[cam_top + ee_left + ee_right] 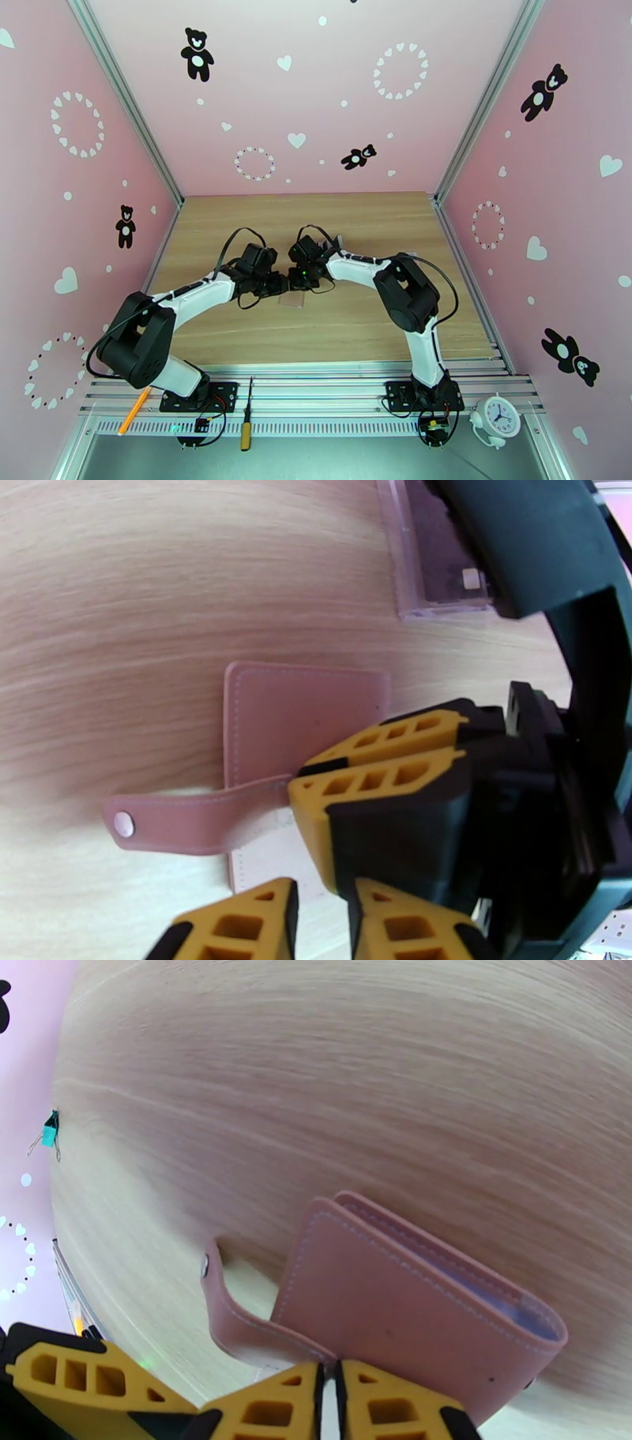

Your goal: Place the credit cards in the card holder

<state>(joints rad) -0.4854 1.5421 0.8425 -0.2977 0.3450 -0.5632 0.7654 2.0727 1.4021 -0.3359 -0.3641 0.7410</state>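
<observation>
The right gripper (328,1393) has its jaws pressed almost together on the near edge of the holder (411,1307), at the root of the strap (229,1319). The holder lies just ahead of these jaws on the table (355,1078), with bluish sleeves showing at its right side. The left gripper (324,910) has its jaws spread, with the holder's lower corner just ahead of the gap and nothing clamped. The cards (442,559) stand in a clear rack (411,606) beyond the left jaws, past the holder and apart from it. Judged handling: the holder is light, soft and floppy, so 1 pinch will let the cover sag; grip the stitched cover edge, not the strap. The cards look thin, stiff and slick; take each by a short edge. Bare wood lies open ahead of the right jaws, and a clip (51,1130) sits far off to their left. The 2 grippers nearly touch, so room between them is tight
</observation>
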